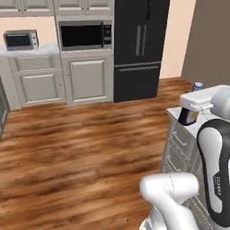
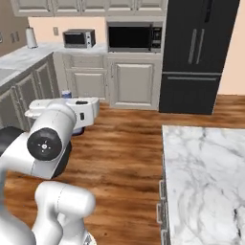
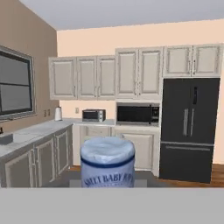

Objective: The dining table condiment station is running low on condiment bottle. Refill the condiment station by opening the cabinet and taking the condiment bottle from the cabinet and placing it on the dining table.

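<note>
1. So, left base view first: the condiment bottle [image 1: 189,115] is up in the air under the white hand, its dark body and yellow-white label poking out below and the bluish cap [image 1: 198,86] just above the hand. It hangs over the wooden floor rather than standing on the dining table. The pincer [image 1: 192,108] sits right at the bottle, so it's pinching the bottle as far as I can judge (the fingers themselves are hidden behind the hand).

2. Right base view: the marble worktop of the dining table [image 2: 206,177] runs along the right, bare where I can see it. The bottle [image 2: 76,129] is mostly tucked behind the arm on the left, with the blue cap [image 2: 67,94] peeking over, and here it looks to be over wooden floor, well apart from the marble.

3. Hand view: the bottle's top [image 3: 107,162] sits dead centre at the bottom, label text partly readable, very close to the lens. Behind it are the fridge [image 3: 189,129], the microwave [image 3: 138,114] and a row of beige wall cabinets [image 3: 138,72], doors all closed.

4. My read: this is the carry step, with the bottle already out of the cabinet. The next move calls for swinging it over the marble, lowering it upright, then letting go.
</note>
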